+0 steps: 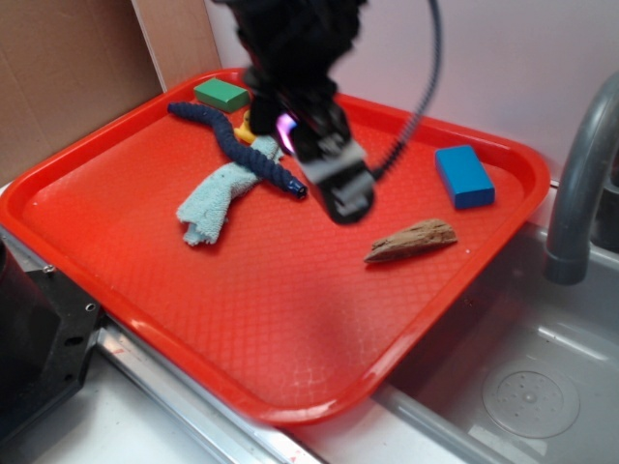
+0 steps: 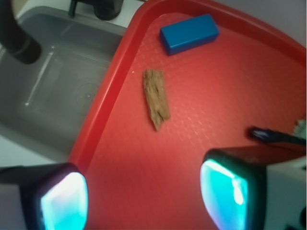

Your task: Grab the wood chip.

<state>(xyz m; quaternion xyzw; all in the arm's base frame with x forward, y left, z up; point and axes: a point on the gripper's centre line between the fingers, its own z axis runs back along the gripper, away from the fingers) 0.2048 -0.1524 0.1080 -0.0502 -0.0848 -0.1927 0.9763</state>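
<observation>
The wood chip (image 1: 412, 240) (image 2: 156, 97) is a rough brown tapered sliver lying flat on the red tray (image 1: 242, 319) (image 2: 158, 163) near its right rim. My gripper (image 1: 340, 188) (image 2: 149, 194) hovers over the tray's middle, left of the chip and apart from it. It is open, its glowing cyan pads (image 2: 224, 194) spread wide with only bare tray between them. In the wrist view the chip lies ahead of the jaws, toward the tray's rim.
A blue block (image 1: 464, 176) (image 2: 189, 32) lies beyond the chip. A dark blue ribbed rope toy (image 1: 237, 147), a light blue cloth (image 1: 218, 201) and a green block (image 1: 221, 95) sit on the tray's far left. A grey sink (image 1: 522, 377) (image 2: 53, 81) with a faucet (image 1: 580, 184) borders the tray.
</observation>
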